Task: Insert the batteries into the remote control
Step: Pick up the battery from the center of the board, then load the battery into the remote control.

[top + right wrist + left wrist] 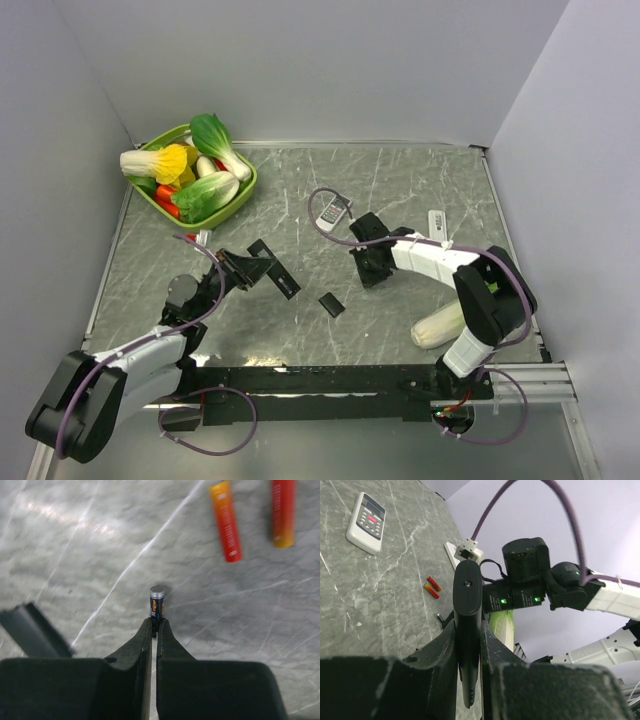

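One dark battery at the right claw's tips, black remote clamped in the left claw

One dark battery (157, 602) with a silvery end is near the middle of the bench (420, 180), a little toward its right edge. Its near end sits right at the tips of the right claw (155, 626); that claw's jaws are drawn together to a thin slit, and the right wrist view does not show whether they actually pinch the battery. Two orange-red batteries (226, 520) lie flat on the bench just beyond it, side by side without touching.

The black remote (467, 595) is clamped by its broad faces in the left claw (469, 630), whose jaws are closed firmly on it; its long body juts out past the fingertips. In the top view it is over the left half of the bench, its free end pointing toward the middle.

A small black flat piece (331, 304) lies on the bench between the two claws, nearer the near edge. A white remote (335, 212) with buttons lies past the right claw toward the far edge; a second white device (437, 222) lies closer to the right edge. A green basket (247, 188) heaped with vegetables sits at the far left corner. A pale vegetable (440, 325) lies near the near right corner, beside the right arm's base.
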`<action>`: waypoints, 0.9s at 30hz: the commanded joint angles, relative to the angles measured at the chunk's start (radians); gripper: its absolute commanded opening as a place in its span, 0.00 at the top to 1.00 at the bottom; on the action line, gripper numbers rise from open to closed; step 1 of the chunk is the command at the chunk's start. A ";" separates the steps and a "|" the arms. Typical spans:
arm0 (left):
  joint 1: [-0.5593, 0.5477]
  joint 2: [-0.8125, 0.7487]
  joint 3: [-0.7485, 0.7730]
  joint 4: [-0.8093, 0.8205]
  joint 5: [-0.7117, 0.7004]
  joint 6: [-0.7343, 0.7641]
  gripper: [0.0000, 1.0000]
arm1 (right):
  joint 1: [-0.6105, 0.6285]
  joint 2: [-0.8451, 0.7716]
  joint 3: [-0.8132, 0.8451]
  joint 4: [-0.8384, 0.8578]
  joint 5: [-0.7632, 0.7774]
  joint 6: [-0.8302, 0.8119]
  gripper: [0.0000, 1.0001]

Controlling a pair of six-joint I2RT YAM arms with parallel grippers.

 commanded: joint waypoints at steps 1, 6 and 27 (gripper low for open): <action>0.005 0.045 -0.008 0.141 0.017 -0.066 0.98 | 0.066 -0.153 0.069 -0.061 -0.010 -0.061 1.00; 0.005 0.134 -0.019 0.221 0.009 -0.125 0.98 | 0.148 -0.243 0.155 -0.124 -0.083 -0.105 1.00; 0.002 0.157 -0.013 0.259 -0.069 -0.218 0.98 | 0.364 -0.122 0.503 -0.284 -0.246 -0.108 1.00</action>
